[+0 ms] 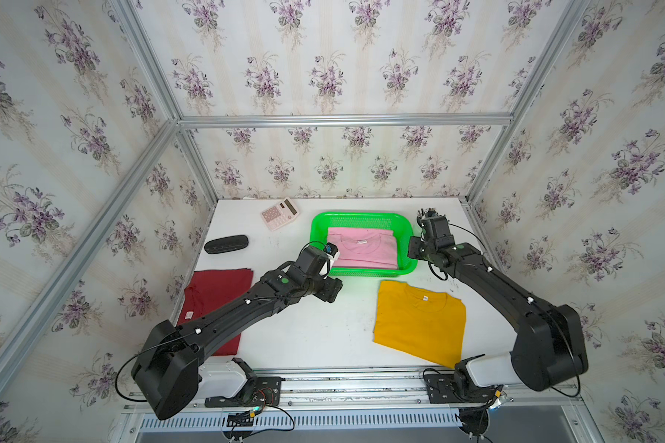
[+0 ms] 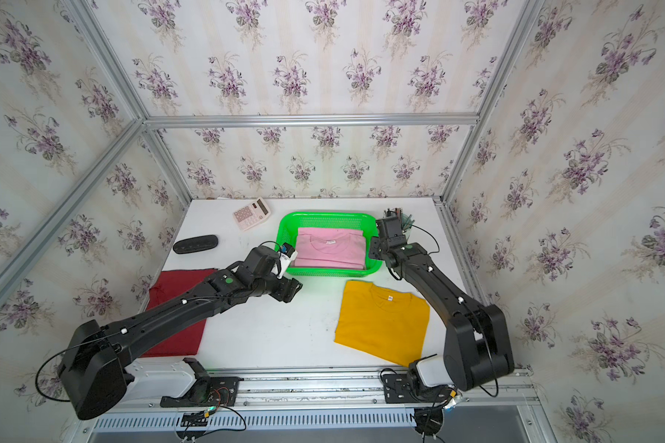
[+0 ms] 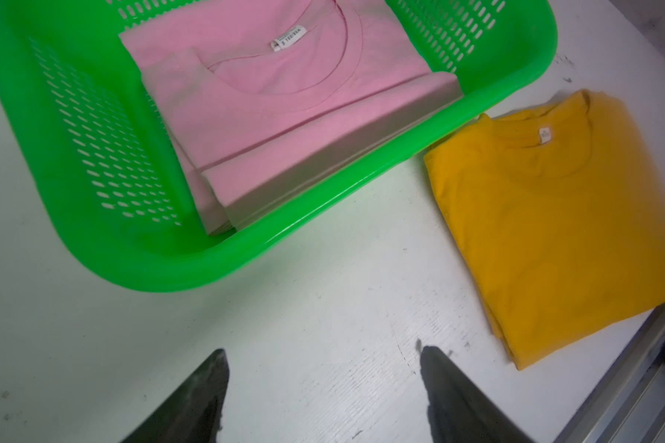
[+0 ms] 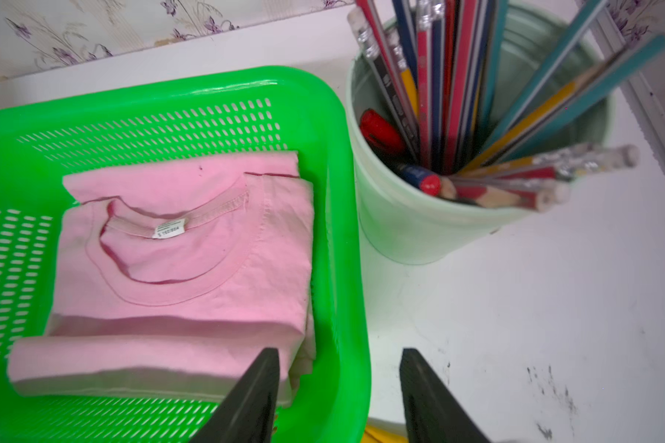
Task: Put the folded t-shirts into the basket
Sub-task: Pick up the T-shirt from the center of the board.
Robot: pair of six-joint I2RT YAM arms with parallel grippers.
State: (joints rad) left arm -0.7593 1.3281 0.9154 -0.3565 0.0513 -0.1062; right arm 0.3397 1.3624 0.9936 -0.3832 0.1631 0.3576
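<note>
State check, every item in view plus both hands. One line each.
basket: upright, holds one shirt
pink shirt: folded, in basket
yellow shirt: folded, on table
red shirt: folded, on table, partly hidden
pencil cup: upright, full
black case: shut
left hand: open, empty
right hand: open, empty

We found one t-shirt (image 1: 361, 249) in the basket (image 1: 361, 215) at mid-back of the table (image 1: 315, 337), a second t-shirt (image 1: 419, 322) just before the basket, a third t-shirt (image 1: 216, 287) at front left, the pencil cup (image 4: 419, 230) just right of the basket.
</note>
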